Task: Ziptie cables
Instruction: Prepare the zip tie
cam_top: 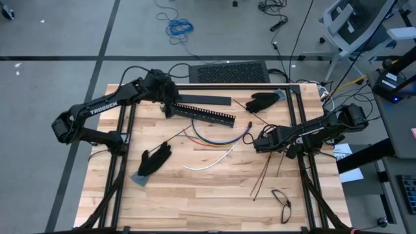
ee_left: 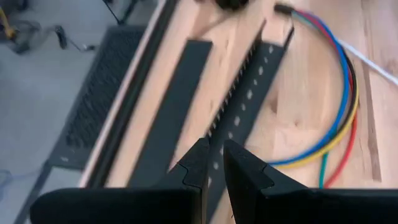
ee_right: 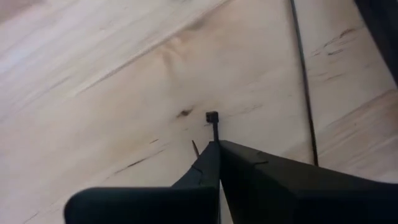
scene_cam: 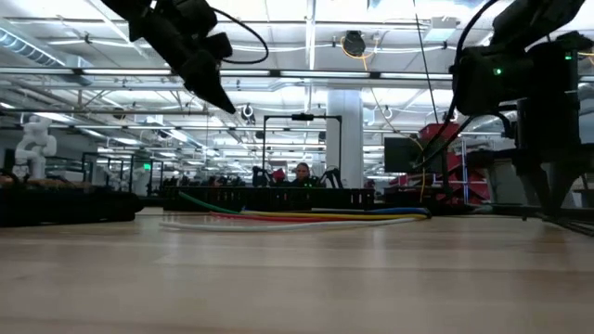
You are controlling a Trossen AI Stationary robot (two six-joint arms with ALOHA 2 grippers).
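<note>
Overhead view of a pale wooden-plank desk [cam_top: 208, 195] with both dark arms at work. The cables [cam_top: 211, 138], a bundle of thin flexible wires in blue, yellow, red, green and white, lie in shallow arcs at the centre of the frame, loose and not yet bound. Just above them sits a long black slotted bar [cam_top: 205, 114], with a flat black strip [cam_top: 203, 99] beside it.

The right gripper [cam_top: 259, 144], right of centre in the overhead view, has its fingers pressed fully together on a thin stiff black zip tie [ee_right: 212, 124]; the small square head of the tie stands out just past the fingertips in the right wrist view. More thin black ties [cam_top: 265, 170] lie on the desk at lower right. The left gripper [cam_top: 168, 108], at upper left, hovers over the near end of the slotted bar with its fingers narrowed to a slim gap and, as far as the wrist view shows, holding nothing.

To do the step well, the tie should probably be carried head-first to the cable arcs, kept low and level, and slid under the bundle where the wires run closest together. The grip should stay firm near the head.
</note>
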